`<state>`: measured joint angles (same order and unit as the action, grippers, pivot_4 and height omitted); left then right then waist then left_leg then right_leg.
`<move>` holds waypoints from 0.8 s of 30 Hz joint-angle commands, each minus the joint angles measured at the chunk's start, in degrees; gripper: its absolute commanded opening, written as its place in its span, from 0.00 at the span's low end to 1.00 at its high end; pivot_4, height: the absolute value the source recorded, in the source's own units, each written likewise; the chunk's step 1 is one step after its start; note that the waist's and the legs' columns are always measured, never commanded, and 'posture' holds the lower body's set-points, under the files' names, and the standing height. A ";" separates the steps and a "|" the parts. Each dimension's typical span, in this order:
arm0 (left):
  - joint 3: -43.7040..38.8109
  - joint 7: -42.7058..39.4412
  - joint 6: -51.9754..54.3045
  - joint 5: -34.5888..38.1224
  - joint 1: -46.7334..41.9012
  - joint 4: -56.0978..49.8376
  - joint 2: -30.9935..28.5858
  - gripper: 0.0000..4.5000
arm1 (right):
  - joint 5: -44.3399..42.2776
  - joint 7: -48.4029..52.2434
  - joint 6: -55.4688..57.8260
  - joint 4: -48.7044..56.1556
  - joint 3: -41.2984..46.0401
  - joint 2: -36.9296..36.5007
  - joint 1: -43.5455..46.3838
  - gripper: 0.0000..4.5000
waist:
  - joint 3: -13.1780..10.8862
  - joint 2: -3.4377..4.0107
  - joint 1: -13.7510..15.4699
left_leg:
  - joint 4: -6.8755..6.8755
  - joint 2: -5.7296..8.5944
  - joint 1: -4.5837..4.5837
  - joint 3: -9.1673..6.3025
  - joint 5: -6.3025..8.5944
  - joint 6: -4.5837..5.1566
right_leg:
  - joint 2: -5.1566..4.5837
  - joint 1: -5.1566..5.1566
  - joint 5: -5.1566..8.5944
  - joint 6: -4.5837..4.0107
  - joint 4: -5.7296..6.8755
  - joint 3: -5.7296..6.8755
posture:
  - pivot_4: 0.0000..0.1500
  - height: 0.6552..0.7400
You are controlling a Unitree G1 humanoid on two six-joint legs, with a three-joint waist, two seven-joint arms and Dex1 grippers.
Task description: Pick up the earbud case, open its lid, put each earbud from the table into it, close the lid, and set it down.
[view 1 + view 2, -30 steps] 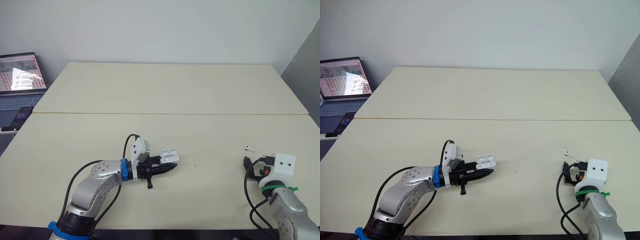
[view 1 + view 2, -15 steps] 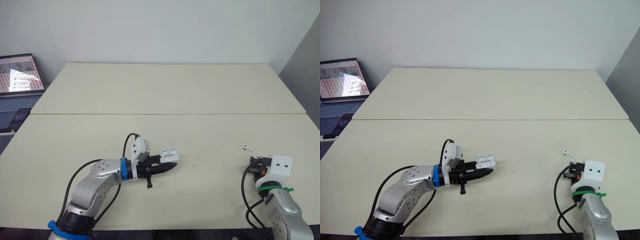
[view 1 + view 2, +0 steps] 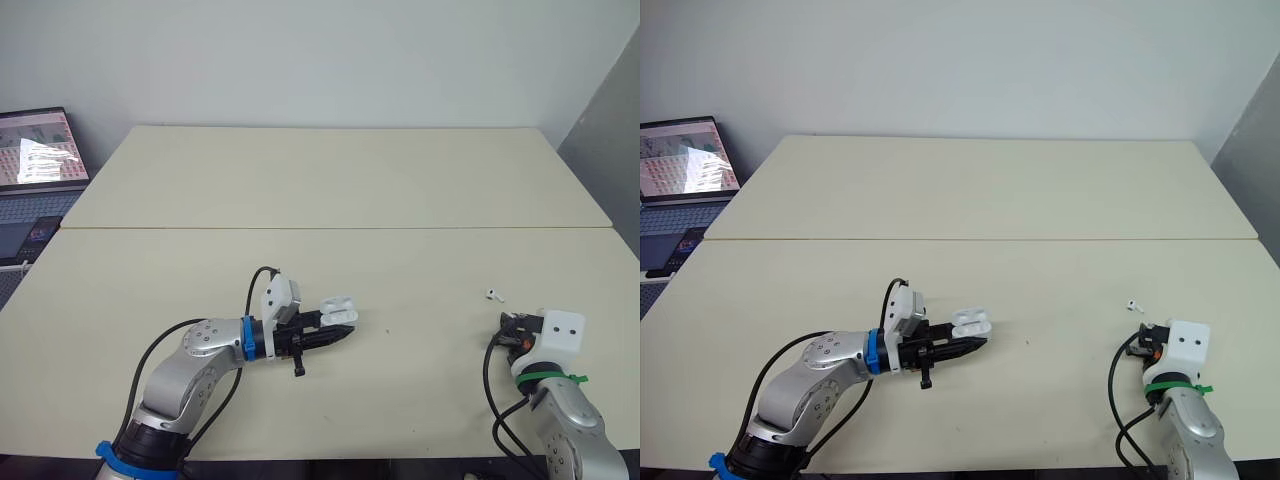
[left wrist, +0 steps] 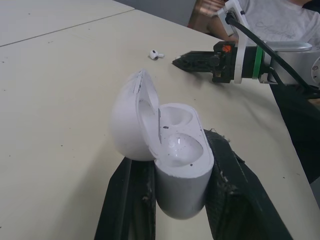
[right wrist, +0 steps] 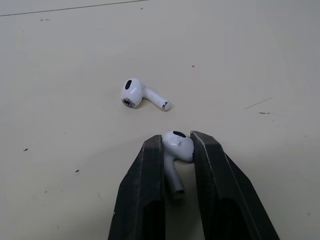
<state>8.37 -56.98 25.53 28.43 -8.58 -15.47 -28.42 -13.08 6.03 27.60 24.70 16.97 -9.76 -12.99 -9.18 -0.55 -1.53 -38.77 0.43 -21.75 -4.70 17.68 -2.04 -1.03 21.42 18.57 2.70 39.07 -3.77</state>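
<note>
Low over the cream counter, left fingers clamp the open-lidded earbud case while right fingers pinch one earbud near the second earbud, so it likely wants carrying across stem-down, squarely into an empty well.

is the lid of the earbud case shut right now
No, the earbud case clamped in the left gripper has its lid swung open, with the hollow inside showing.

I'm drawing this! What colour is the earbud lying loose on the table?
The earbud is white, clearest in the right wrist view.
</note>
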 commanded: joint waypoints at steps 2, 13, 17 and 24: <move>-0.21 -0.27 -1.20 0.22 0.28 -1.59 -0.14 0.18 | -1.52 5.22 -1.14 -0.24 0.49 -3.90 -0.99 0.10 | 0.00 0.00 0.00 | 0.00 0.00 0.00 0.01 0.00 0.00 | 0.00 0.00 0.00 0.00 0.00 0.00 | 1.00 1.00; 0.41 -0.26 -1.40 -0.16 -0.34 -1.23 0.25 0.18 | -9.46 52.33 -12.40 -5.24 -1.87 -38.22 -0.23 0.10 | -0.09 0.10 -0.03 | -0.05 0.02 0.02 0.03 0.01 0.02 | 0.03 -0.08 0.00 0.00 -0.03 0.03 | 1.00 1.00; 0.29 0.05 -1.74 -0.43 -0.41 -1.24 0.54 0.18 | -5.63 65.58 -24.87 -15.21 -7.60 -45.84 5.47 0.10 | -0.13 0.03 -0.02 | -0.09 0.04 0.11 0.09 0.01 0.02 | 0.02 -0.18 0.00 0.00 -0.04 0.09 | 1.00 1.00; -0.08 1.42 -2.18 -0.69 1.29 -2.86 0.44 0.18 | -3.52 82.72 -38.78 -26.21 -16.27 -50.04 13.01 0.10 | -0.14 0.01 0.02 | -0.10 0.01 0.12 0.05 0.01 0.02 | -0.01 -0.18 0.00 0.00 -0.05 0.03 | 1.00 1.00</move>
<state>8.64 -55.66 24.42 27.73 -7.47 -15.66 -27.93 -16.78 85.48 -8.58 -1.05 1.40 -58.81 -0.60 -9.32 -0.54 -1.51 -38.87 0.45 -21.64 -4.66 17.69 -2.02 -1.05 21.24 18.56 2.70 39.01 -3.75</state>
